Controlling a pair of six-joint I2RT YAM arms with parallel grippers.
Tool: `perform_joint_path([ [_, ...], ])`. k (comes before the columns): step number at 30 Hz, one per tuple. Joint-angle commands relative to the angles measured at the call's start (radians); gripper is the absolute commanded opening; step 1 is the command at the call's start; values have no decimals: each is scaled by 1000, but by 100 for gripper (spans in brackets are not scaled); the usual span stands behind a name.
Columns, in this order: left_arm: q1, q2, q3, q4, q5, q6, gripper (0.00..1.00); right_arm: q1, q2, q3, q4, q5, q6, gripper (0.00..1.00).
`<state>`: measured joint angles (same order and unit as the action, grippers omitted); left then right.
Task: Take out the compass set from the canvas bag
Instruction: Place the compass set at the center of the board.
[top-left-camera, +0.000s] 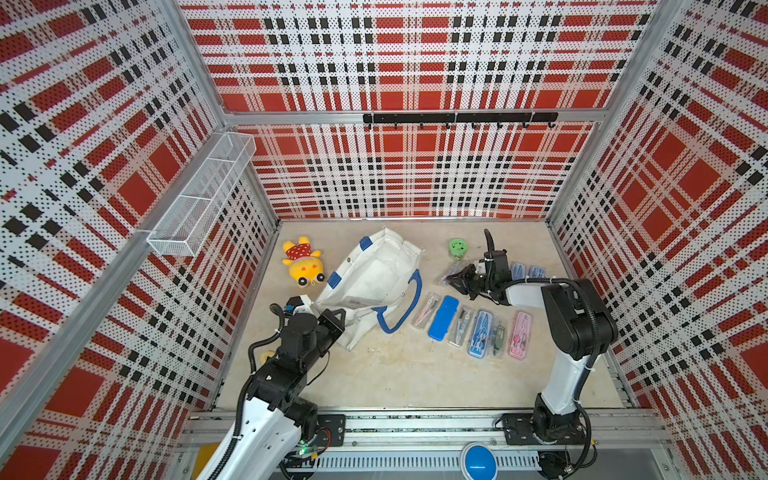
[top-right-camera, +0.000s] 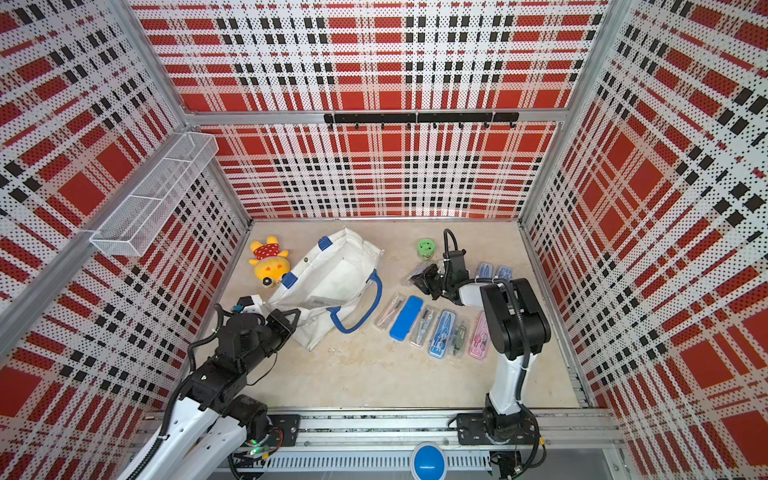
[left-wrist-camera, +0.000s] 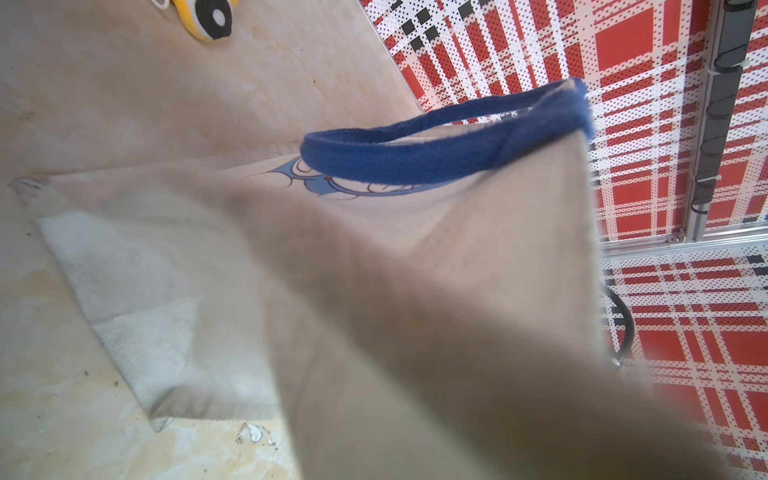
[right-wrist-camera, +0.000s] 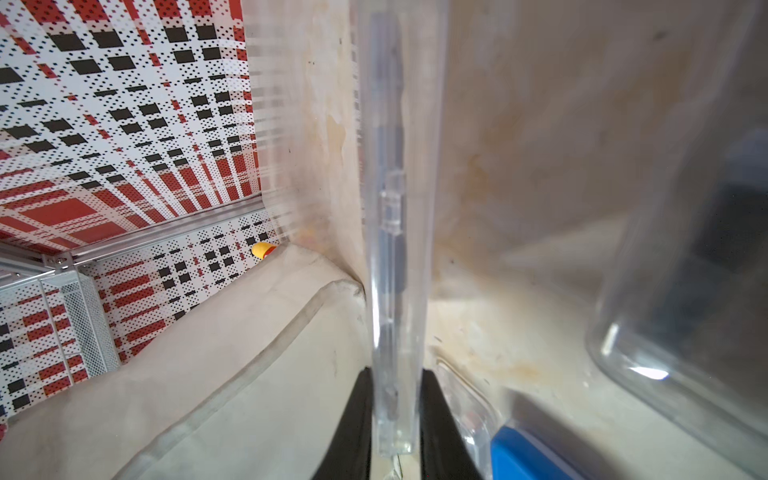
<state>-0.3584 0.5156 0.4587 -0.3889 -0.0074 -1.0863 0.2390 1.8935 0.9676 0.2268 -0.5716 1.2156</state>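
Top views show the canvas bag (top-left-camera: 370, 274) (top-right-camera: 332, 274) lying left of centre on the floor (top-left-camera: 395, 374), its mouth spread open with the pale inside in view. A flat greyish rectangle shows low inside it, too faint to name. One blue handle (top-left-camera: 401, 309) loops out onto the floor at the bag's lower right.

The left gripper (top-left-camera: 320, 311) is clamped tight on the bag's lower-left edge. Blurred fabric, the blue strap and a scrap of blue print (left-wrist-camera: 332, 183) fill the left wrist view.

The right gripper (top-left-camera: 451, 279) sits right of the bag, just below a green pot (top-left-camera: 457, 248). Its jaws are nearly closed on a clear compass set (right-wrist-camera: 395, 249) (top-left-camera: 448, 274), with a black finger (right-wrist-camera: 353, 432) pressing each flat side. The set is outside the bag, near its right rim.

Six cases lie side by side lower right of the bag, running from a clear one (top-left-camera: 426, 311) past a solid blue one (top-left-camera: 443, 318) to a pink one (top-left-camera: 520, 336). Two bluish cases (top-left-camera: 525, 272) are partly hidden behind the right arm.

A plush toy (top-left-camera: 301, 262) lies between the bag and the left wall, close to both. A wire basket (top-left-camera: 203, 199) hangs on that wall, well above the floor. Bare floor runs across the lower middle of the frame, between the bag, the row and the bottom rail (top-left-camera: 415, 424).
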Motion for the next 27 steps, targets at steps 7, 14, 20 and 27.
perform_joint_path([
  [7,12,8,-10,-16,30,21,0,-1,-48,35,-129,36,-109,40],
  [14,13,45,12,-13,62,44,1,-1,-167,27,-192,53,-135,50],
  [20,13,74,38,-18,84,82,2,77,-336,115,-448,124,-287,61],
  [27,13,70,46,-30,93,112,2,324,-379,344,-762,298,-454,67],
])
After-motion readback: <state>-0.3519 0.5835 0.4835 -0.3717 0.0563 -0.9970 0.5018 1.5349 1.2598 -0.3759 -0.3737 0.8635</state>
